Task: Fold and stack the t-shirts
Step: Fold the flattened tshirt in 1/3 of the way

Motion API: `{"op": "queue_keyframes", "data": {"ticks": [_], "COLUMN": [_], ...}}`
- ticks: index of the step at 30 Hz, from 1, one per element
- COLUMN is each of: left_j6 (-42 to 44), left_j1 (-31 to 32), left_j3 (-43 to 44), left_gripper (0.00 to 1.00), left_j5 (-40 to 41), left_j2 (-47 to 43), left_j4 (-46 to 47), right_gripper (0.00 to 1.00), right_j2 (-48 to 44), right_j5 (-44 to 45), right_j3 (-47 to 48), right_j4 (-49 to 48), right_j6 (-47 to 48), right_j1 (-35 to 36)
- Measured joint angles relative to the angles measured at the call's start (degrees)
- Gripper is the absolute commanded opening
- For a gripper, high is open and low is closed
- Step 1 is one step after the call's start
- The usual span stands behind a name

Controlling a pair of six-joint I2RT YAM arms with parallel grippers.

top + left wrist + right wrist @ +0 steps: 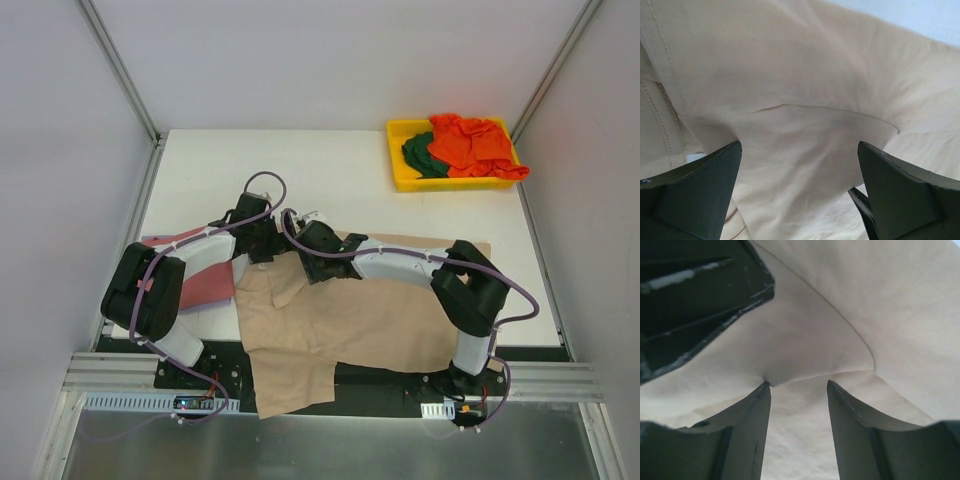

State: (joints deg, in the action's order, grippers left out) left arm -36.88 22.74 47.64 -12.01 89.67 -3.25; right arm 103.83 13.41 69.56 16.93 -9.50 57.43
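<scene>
left arm (150, 290): elbow bent, reaching inward | left gripper (800, 150): jaws wide apart | right arm (470, 290): bent, reaching leftward | right gripper (797, 385): jaws narrowly apart, beside left gripper

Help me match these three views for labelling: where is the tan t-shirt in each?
Top external: tan t-shirt spread across the low centre.
Left wrist: the shirt fills nearly everything beyond the open left pincer.
Right wrist: it fills most of the view beyond the right pincer.
Shared landmark: a curved cloth edge just ahead of each pincer, apparently the same; hidden from above.
</scene>
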Motion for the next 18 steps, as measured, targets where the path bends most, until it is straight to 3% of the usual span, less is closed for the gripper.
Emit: {"op": "queue_keyframes", "data": {"ticks": [18], "left_j6": [-0.63], "left_j1": [-2.23], "left_j3": [0.0], "left_gripper": [0.99], "left_j5": [-3.26], "left_j2": [2.01], "left_j4": [2.6], "right_gripper": [0.46], "right_j2": [2.32], "right_j5": [5.25], "right_j3": [-0.83], "right_j4": [1.4], "right_j6": [-7.41], "right_j1": [3.32]}}
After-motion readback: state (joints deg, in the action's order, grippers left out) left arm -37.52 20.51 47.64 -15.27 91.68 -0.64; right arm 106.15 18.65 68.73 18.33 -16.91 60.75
